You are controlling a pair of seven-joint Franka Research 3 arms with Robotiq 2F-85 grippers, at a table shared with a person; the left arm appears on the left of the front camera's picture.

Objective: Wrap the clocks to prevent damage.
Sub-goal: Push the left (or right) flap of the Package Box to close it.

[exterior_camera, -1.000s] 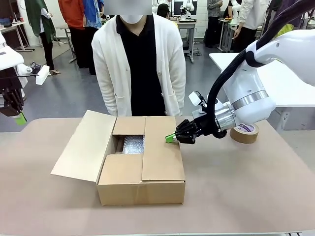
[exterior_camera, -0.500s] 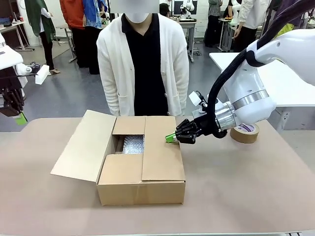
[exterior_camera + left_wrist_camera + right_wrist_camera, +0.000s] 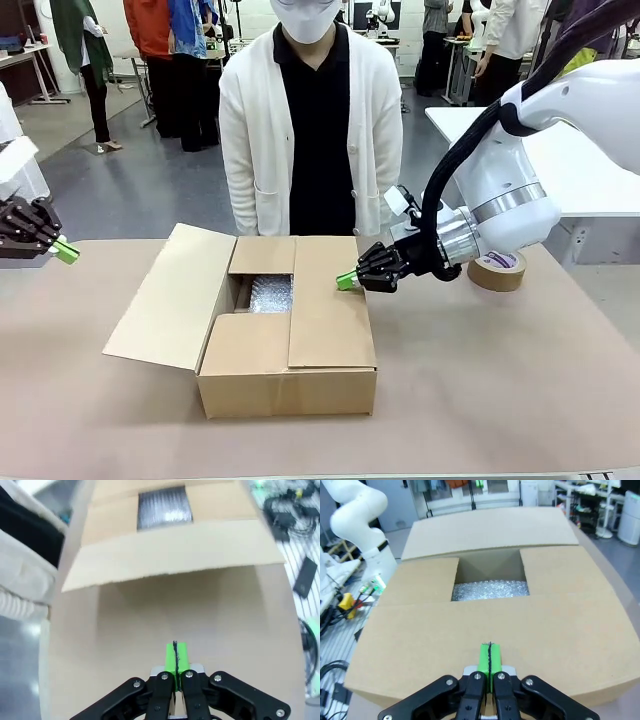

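Pads first: the right gripper (image 3: 345,281) has its green pads pressed flat together with nothing between them. Its tip is about midway along the right flap (image 3: 330,310), which is folded down, and I can't tell if it's touching or just above. The left gripper (image 3: 66,251) is likewise closed on nothing, out over the left side of the table (image 3: 480,390), well apart from the cardboard box (image 3: 290,385). My worry: if I lean on that flap too hard it caves in onto whatever's underneath, and a closed tip is a pretty pointy thing to push with. Also, the long left flap (image 3: 165,300) is splayed open above the table, so if the left arm swings in low to lift it, it could shove the whole box sideways or crease the flap instead of folding it. As for contents, bubble wrap (image 3: 271,294) shows through the gap between the flaps. I'd guess the clocks are bundled inside it, but I can't actually see them. A tape roll (image 3: 497,270) sits behind the right arm, and the person (image 3: 310,130) is standing just beyond the box.
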